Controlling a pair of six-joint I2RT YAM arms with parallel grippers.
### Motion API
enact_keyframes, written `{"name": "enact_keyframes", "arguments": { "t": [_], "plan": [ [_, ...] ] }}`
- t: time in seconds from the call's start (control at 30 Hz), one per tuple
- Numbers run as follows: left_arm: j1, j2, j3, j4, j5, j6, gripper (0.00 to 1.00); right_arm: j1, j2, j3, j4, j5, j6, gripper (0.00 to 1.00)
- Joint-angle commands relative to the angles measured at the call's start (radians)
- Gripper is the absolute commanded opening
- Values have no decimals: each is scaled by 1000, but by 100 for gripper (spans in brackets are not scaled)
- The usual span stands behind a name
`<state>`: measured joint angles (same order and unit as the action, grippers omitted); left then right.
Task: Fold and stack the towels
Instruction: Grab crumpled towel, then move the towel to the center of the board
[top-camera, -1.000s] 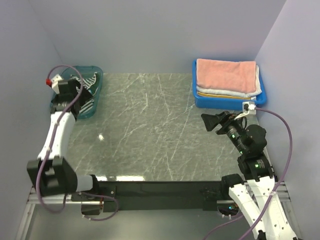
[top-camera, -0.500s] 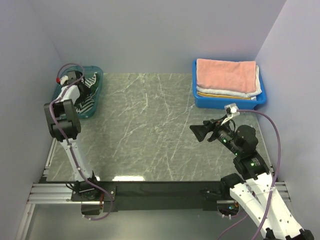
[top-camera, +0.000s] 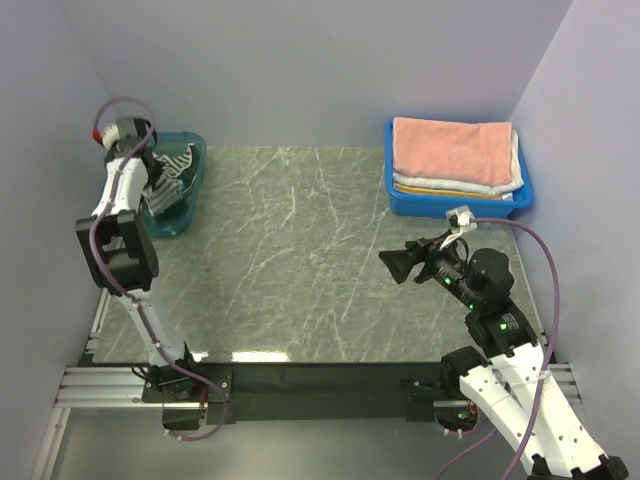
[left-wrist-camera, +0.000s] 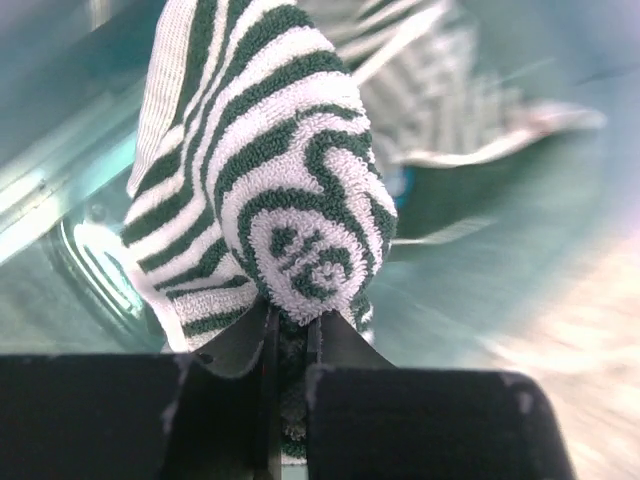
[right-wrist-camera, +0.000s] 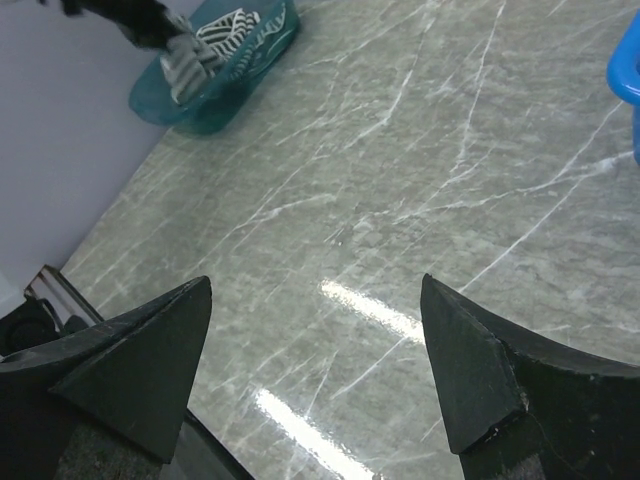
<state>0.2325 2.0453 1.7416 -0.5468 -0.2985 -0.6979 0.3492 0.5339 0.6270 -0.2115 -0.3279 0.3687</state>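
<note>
Left gripper (left-wrist-camera: 290, 332) clamped on striped towel (left-wrist-camera: 290, 200), bunched at its 12 o'clock over teal bin (right-wrist-camera: 210, 112); right gripper (right-wrist-camera: 315, 287) spread wide.

Bin (top-camera: 178, 218) with one towel (top-camera: 175, 162) back left on table (top-camera: 300, 260); tray (top-camera: 450, 208) of stacked towels (top-camera: 450, 150) back right.

End of striped towel (left-wrist-camera: 290, 190) hidden inside left gripper (left-wrist-camera: 290, 328), teal bin (left-wrist-camera: 480, 235) behind blurred; blue tray (right-wrist-camera: 630, 68) cut off at the right edge
</note>
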Motion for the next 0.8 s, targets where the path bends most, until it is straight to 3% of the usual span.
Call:
{"name": "enact_keyframes", "arguments": {
  "t": [0.0, 0.2, 0.47, 0.57, 0.7, 0.77],
  "plan": [
    [-59, -223, 203, -34, 15, 28, 1, 7, -3, 2, 3, 20, -14, 91],
    [-225, -316, 456, -122, 73, -20, 0, 7, -18, 2, -12, 53, -10, 90],
    [-479, -480, 425, -19, 176, -61, 0, 7, -52, 13, -58, 98, -17, 90],
    [-588, -586, 252, 60, 182, -78, 1, 7, -72, 7, -61, 115, -14, 90],
    [-732, -782, -154, 200, 194, -123, 1, 8, -80, 5, -72, 133, -17, 90],
    [-842, -832, -276, 258, 193, -126, 3, 7, -80, 0, -74, 139, -16, 90]
  ]
}}
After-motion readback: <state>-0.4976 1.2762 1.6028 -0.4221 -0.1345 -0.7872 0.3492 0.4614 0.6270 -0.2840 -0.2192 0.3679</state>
